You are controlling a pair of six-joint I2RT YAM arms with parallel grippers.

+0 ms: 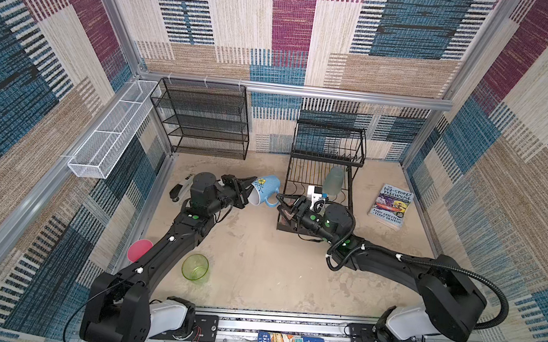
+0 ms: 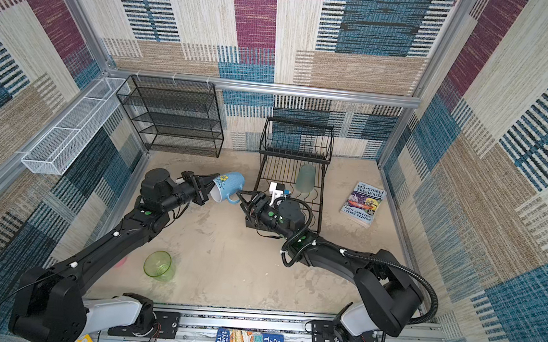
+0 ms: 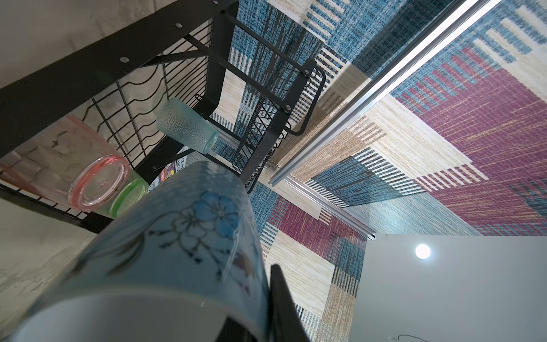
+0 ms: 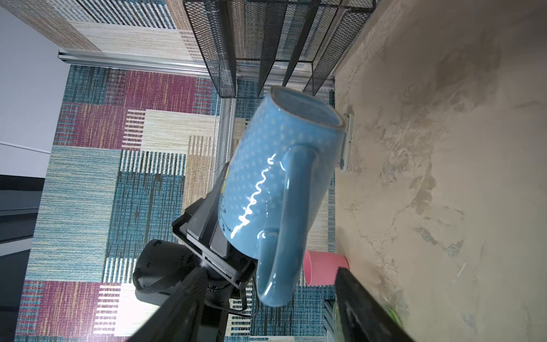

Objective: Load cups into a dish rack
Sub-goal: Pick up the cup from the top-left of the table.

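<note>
Mug (image 1: 264, 188) hangs in left claw (image 1: 249, 190), handle (image 4: 285, 219) inside spread right claw (image 1: 279, 206).

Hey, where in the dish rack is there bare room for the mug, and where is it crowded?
Bare: the upper basket, and the lower tray wires between the teal tumbler and the near end. Crowded: that near end, where the peach cup and green cup sit together, with the right gripper by it.

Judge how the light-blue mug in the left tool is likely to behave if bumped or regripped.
The light-blue mug looks glazed and glossy: probably rigid, fairly heavy, somewhat slippery. The left tool pinches only its rim, with the mug tilted sideways, so a bump may pivot it. Dropped, it would likely chip.
</note>
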